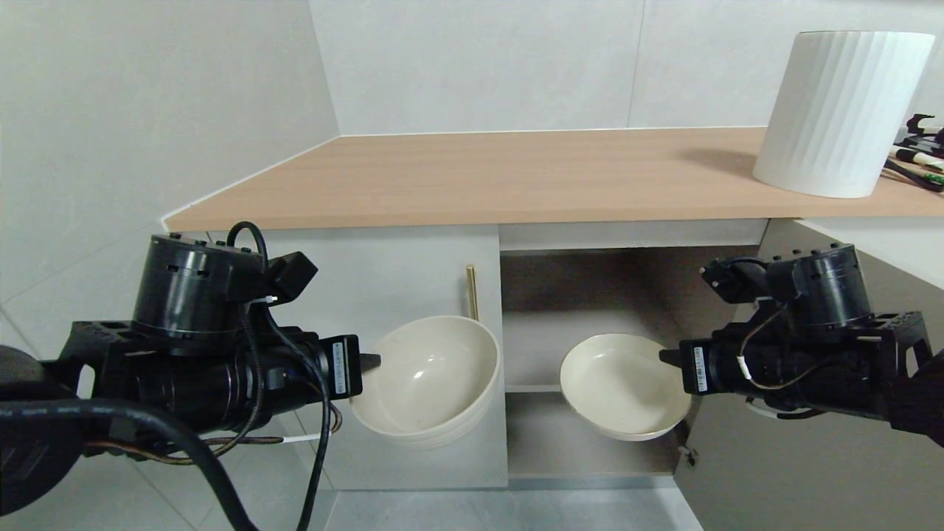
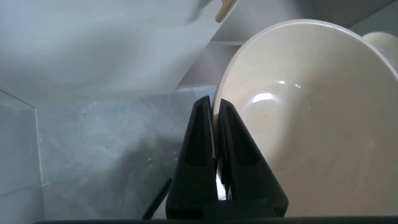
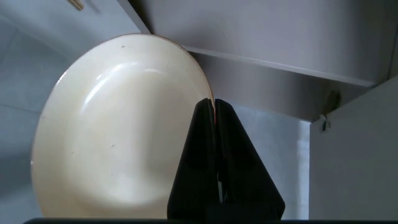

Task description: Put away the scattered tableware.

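The left gripper (image 1: 371, 361) (image 2: 214, 127) has its jaws pressed onto the rim of a deep bowl (image 1: 431, 380) (image 2: 311, 124), one finger inside the lip and one outside. The cream bowl hangs off the fingertips, tipped so its hollow faces up and toward the camera, in front of the cabinet (image 1: 590, 287), before the closed door (image 1: 413, 280) and just below that door's thin brass handle (image 1: 471, 291). The right gripper (image 1: 667, 357) (image 3: 214, 121) pinches the rim of a shallow bowl (image 1: 623, 383) (image 3: 118, 130) the same way. That cream bowl is held tilted before the cabinet's open half, level with the front edge of the inner shelf (image 1: 538, 387); whether it touches the shelf cannot be told. The two bowls hang side by side and apart, with the edge of the closed door between them. The cabinet's other door (image 1: 782, 479) is swung out toward the camera, beside and below the right arm. Across the top of the cabinet runs a light wooden countertop (image 1: 516, 177). A tall white ribbed container (image 1: 841, 110) stands upright on it above the open half, with a few pens (image 1: 918, 158) lying just beyond it at the far end. Behind the cabinet top rises a pale tiled wall (image 1: 479, 66), which turns a corner past the closed half, and at the cabinet's foot lies a grey floor (image 1: 516, 509).
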Motion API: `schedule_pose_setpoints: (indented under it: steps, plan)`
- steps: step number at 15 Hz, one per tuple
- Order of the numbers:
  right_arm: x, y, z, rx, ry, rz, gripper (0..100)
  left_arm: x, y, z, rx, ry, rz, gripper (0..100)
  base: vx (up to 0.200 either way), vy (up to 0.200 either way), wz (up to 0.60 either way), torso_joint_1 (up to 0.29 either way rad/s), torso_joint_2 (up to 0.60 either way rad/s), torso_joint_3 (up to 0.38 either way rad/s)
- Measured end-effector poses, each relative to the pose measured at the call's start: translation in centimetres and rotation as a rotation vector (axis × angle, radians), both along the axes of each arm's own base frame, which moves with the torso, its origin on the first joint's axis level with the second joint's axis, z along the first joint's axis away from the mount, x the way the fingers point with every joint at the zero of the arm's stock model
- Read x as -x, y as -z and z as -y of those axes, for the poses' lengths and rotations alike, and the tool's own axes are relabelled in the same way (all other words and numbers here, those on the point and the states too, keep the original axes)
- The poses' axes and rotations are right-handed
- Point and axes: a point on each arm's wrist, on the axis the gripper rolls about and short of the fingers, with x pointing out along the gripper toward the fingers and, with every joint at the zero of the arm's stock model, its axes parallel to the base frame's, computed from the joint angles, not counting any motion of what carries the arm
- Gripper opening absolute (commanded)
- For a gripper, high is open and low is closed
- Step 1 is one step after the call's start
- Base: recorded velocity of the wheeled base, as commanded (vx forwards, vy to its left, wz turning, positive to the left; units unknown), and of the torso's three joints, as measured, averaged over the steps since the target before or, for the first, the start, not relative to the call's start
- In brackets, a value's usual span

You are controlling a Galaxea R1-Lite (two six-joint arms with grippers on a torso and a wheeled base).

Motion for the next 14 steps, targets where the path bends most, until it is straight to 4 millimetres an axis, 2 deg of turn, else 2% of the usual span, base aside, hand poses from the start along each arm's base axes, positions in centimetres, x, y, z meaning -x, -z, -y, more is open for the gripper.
schedule_pose_setpoints:
  steps: [4, 6, 8, 14]
  plan:
    - [-0.3, 0.7, -0.2, 0.017, -0.009, -0.006, 0, -0.1, 0.1, 0.0, -0.001, 0.000, -0.003, 0, 0.000, 0.000, 0.00, 0.000, 0.00, 0.000]
    - [-1.2, 1.5, -0.6, 0.014, -0.006, 0.000, 0, -0.1, 0.1, 0.1, -0.002, 0.002, -0.005, 0, 0.000, 0.000, 0.00, 0.000, 0.00, 0.000]
    - [-2.9, 3.1, -1.3, 0.022, 0.019, 0.008, 0, -0.1, 0.2, 0.2, -0.004, 0.004, -0.008, 0, 0.000, 0.000, 0.00, 0.000, 0.00, 0.000]
    - [-9.9, 8.4, -3.0, 0.041, 0.167, -0.031, 0, -0.2, 0.5, 0.4, -0.009, 0.010, -0.019, 0, 0.000, 0.000, 0.00, 0.000, 0.00, 0.000]
